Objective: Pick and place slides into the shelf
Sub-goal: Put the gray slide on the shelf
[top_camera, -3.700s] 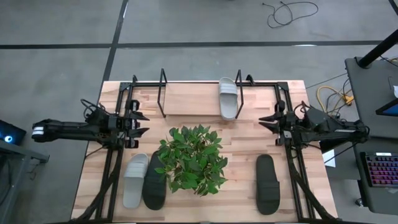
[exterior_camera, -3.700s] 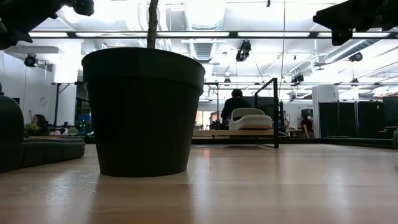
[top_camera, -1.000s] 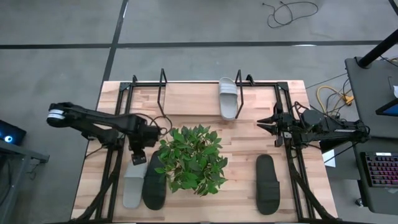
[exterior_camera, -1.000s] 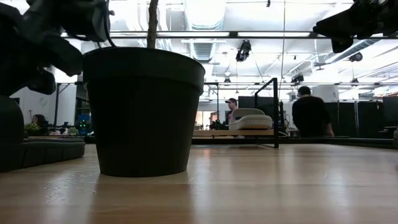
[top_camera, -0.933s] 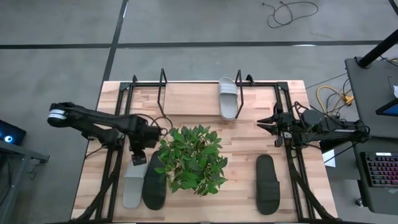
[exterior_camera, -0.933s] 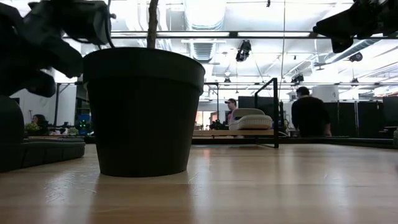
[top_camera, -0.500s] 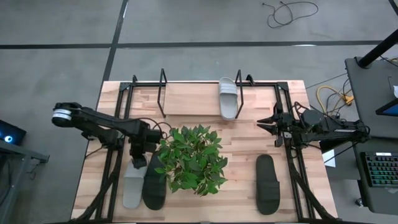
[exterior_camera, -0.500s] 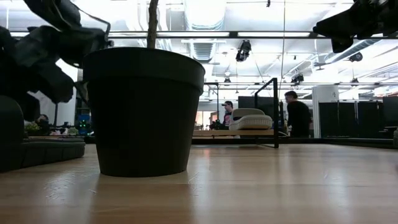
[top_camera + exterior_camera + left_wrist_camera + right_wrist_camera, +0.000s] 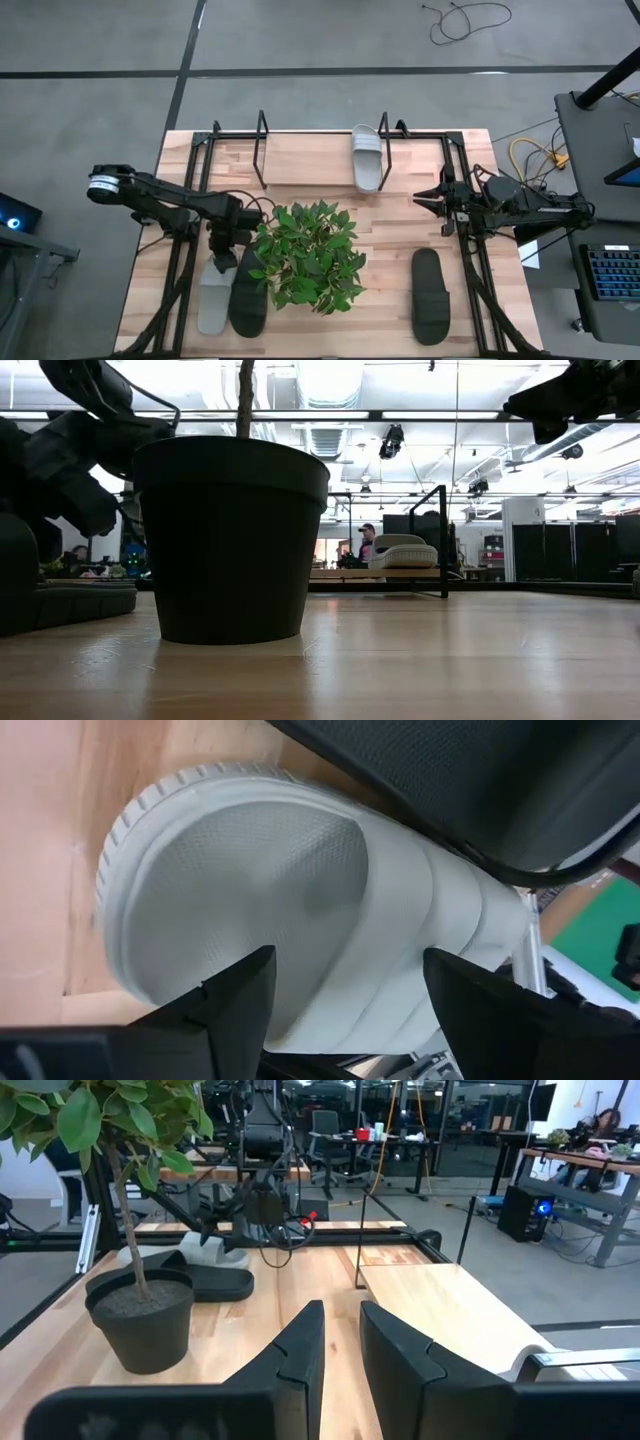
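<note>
Left claw [image 9: 222,259] hangs with fingers spread wide over the grey slide [image 9: 300,920] near the counter's [image 9: 300,160] front-left corner, gripping nothing. Right claw [image 9: 432,194] waits near the right edge, fingers nearly together and empty. Another grey slide [image 9: 366,157] rests in the shelf [image 9: 262,150] along the back edge.

Overhead room light, even and bright on the desk [image 9: 300,155]; soft shadows only. Low view strongly backlit: ceiling fixtures blown out, plant pot [image 9: 231,540] a near silhouette, glare sheen along the wood. Left wrist view close and soft, grey slide [image 9: 300,910] slightly blurred.
</note>
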`<control>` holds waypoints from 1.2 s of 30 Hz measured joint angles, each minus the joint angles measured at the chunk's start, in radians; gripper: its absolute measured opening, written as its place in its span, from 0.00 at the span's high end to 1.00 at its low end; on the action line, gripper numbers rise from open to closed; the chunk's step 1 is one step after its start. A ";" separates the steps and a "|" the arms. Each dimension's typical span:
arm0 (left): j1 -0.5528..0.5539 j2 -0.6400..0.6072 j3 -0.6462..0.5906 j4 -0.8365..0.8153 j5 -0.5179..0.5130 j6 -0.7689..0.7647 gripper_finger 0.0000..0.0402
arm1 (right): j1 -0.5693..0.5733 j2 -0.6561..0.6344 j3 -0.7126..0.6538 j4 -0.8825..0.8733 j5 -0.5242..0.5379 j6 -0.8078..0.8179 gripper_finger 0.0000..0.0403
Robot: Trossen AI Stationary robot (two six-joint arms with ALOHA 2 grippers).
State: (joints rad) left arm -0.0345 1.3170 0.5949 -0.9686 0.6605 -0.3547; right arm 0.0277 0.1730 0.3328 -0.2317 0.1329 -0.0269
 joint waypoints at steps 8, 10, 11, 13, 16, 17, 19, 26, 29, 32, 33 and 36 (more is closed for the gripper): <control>0.000 0.004 0.000 0.010 0.097 0.005 0.40 | 0.000 0.000 0.000 0.000 0.000 -0.001 0.85; 0.000 0.009 0.000 0.010 0.099 0.016 0.40 | 0.000 0.000 0.000 0.000 0.000 -0.001 0.85; 0.000 0.013 0.000 0.011 0.100 0.027 0.40 | 0.000 0.000 0.000 0.000 0.000 -0.001 0.85; 0.000 0.023 -0.002 0.012 0.103 0.049 0.40 | 0.000 0.000 0.000 0.000 0.000 -0.001 0.85; 0.000 0.044 -0.012 0.016 0.108 0.051 0.40 | 0.000 0.000 0.000 0.000 0.000 -0.003 0.85; 0.000 0.054 -0.015 0.017 0.111 0.052 0.40 | 0.000 0.000 0.000 0.000 0.000 -0.003 0.85; 0.000 0.076 -0.020 0.019 0.127 0.055 0.40 | 0.000 0.000 0.000 0.000 0.000 -0.003 0.85; 0.000 0.161 -0.018 0.019 0.177 0.121 0.45 | 0.000 0.000 0.000 0.000 0.001 -0.004 0.85; 0.001 0.189 -0.013 0.019 0.184 0.158 0.53 | 0.000 0.000 0.000 0.000 0.002 -0.008 0.85; 0.000 0.208 -0.008 0.017 0.196 0.189 0.64 | 0.000 0.000 0.000 0.000 0.007 -0.009 0.85; 0.000 0.213 -0.008 0.016 0.200 0.198 0.68 | 0.000 0.000 0.000 0.000 0.010 -0.009 0.85; 0.000 0.221 -0.006 0.012 0.222 0.216 0.80 | 0.000 0.000 0.000 -0.001 0.026 -0.011 0.85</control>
State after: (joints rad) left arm -0.0341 1.5376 0.5888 -0.9570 0.8821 -0.1390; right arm 0.0277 0.1730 0.3328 -0.2324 0.1592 -0.0378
